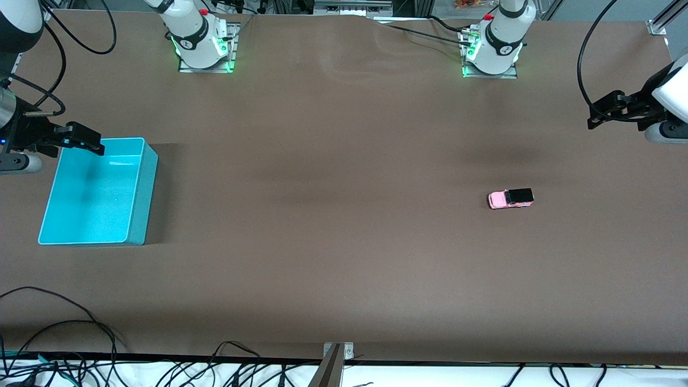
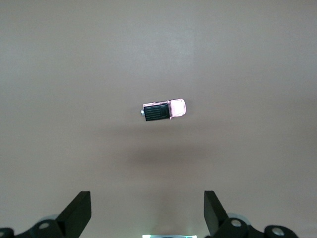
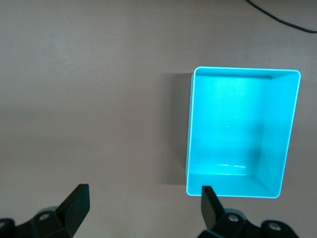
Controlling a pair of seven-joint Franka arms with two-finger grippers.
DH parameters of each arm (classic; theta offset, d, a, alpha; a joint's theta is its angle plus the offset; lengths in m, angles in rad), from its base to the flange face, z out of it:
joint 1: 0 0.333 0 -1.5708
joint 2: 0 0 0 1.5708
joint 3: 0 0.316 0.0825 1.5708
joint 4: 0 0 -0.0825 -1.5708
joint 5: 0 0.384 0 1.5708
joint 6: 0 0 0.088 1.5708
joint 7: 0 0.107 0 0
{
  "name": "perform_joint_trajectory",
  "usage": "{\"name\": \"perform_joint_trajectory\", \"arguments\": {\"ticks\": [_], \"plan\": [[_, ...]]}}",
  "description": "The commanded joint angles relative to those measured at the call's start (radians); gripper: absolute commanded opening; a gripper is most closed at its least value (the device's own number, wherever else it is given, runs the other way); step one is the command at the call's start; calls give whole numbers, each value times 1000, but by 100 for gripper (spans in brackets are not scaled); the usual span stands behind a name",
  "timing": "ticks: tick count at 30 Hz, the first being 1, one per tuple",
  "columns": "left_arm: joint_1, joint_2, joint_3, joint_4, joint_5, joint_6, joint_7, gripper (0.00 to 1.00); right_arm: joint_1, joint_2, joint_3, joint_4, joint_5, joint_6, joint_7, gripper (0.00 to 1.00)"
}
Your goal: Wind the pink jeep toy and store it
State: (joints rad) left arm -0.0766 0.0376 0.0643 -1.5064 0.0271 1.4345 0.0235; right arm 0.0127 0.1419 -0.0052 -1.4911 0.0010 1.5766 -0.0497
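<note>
Matt brown table (image 1: pixel 344 242), glossy plastic turquoise bin (image 1: pixel 144 188)

My left gripper (image 2: pixel 147 215) hangs with its fingers (image 2: pixel 79 210) spread wide and empty over the brown table (image 2: pixel 59 74), the pink jeep toy (image 2: pixel 164 110) (black roof up) lying ahead of them, well apart.

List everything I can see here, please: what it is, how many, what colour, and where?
pink jeep toy: one, pink with a black roof, on the table toward the left arm's end.
turquoise bin: one, turquoise, nothing in it, on the table at the right arm's end.
table: one, brown.
left gripper: one, black, open, in the air above the table at its own end.
right gripper: one, black, open, over the bin's rim.
</note>
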Motion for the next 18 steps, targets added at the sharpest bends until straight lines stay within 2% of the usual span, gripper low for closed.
{"name": "perform_joint_trajectory", "arguments": {"ticks": [1,18], "plan": [[0,16,-3,34,13,-23,-8,100,-5,-4,4,12,-16,-21,10,100],[0,16,-3,34,10,-22,-10,100,-7,-4,4,9,-19,-32,33,100]]}}
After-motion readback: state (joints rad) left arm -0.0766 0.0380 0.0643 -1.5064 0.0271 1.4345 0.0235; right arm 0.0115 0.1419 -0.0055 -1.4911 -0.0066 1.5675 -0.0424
